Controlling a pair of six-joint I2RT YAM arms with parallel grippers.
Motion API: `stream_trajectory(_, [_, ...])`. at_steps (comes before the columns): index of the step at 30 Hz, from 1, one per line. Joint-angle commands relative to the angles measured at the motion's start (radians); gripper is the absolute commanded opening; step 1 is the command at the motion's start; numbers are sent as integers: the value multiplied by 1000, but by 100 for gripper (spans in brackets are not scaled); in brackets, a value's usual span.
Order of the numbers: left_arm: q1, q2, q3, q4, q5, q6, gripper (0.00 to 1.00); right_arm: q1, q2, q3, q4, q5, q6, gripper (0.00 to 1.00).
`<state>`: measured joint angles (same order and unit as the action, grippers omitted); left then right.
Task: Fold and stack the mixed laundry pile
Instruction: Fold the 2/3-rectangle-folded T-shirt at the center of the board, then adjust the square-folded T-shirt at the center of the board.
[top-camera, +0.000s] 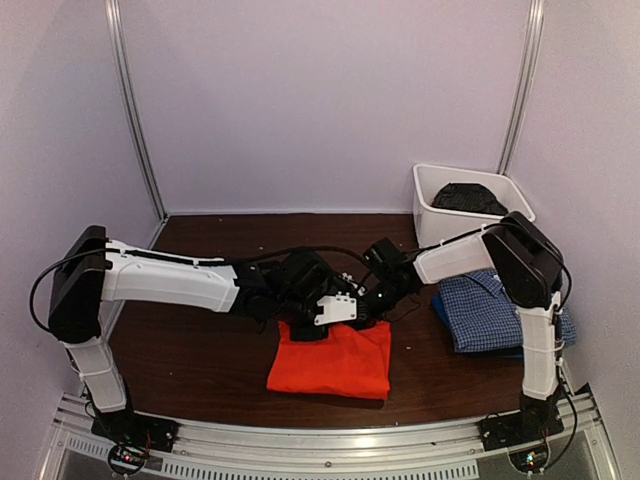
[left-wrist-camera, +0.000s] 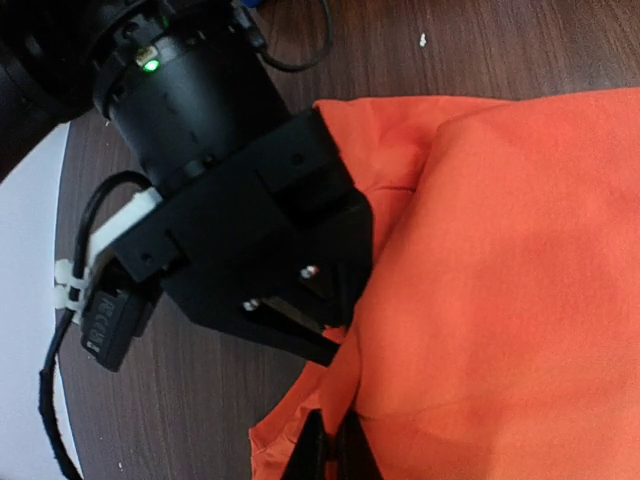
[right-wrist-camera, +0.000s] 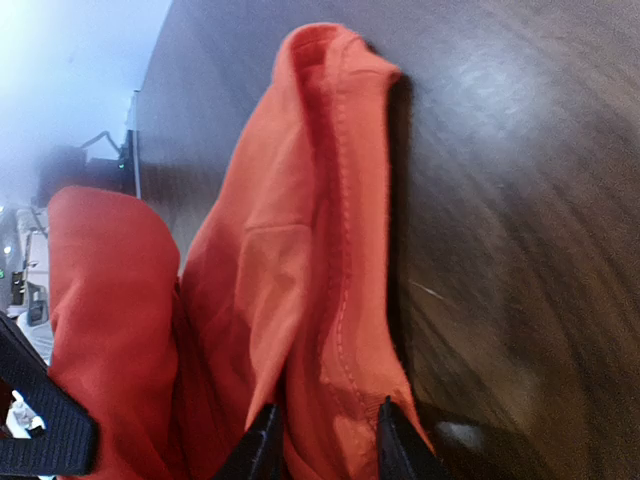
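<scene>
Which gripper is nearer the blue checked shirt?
Right: the right gripper is opening around the orange T-shirt on the side toward the checked shirt; the left gripper pinches it farther left.

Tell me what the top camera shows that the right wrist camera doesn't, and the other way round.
Only the top view: the white tub holding a dark garment, the folded checked shirt, and the whole left arm and right arm. Only the right wrist view: the right claw opening at a bunched fold of cloth, hem stitching up close. Both: the orange T-shirt on the dark wooden table.
</scene>
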<state>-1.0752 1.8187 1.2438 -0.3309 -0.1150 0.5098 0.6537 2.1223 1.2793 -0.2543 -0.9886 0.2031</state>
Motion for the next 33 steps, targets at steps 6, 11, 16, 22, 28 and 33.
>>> stream_trajectory(6, [7,63,9,129,-30,39,0,-160,-280,41,-123,206,2,45])
stream_trajectory(11, [33,107,35,119,-10,2,6,-185,-431,-123,-105,219,34,45])
stream_trajectory(16, [40,-13,-80,113,79,-89,18,-182,-563,-381,30,138,142,44])
stream_trajectory(22, [38,-169,-215,109,165,-257,31,-161,-636,-560,136,130,237,43])
stream_trajectory(28, [122,-245,-349,197,238,-498,35,-139,-600,-616,225,128,302,43])
stream_trajectory(33, [171,-283,-416,289,285,-631,36,-118,-579,-610,276,126,329,38])
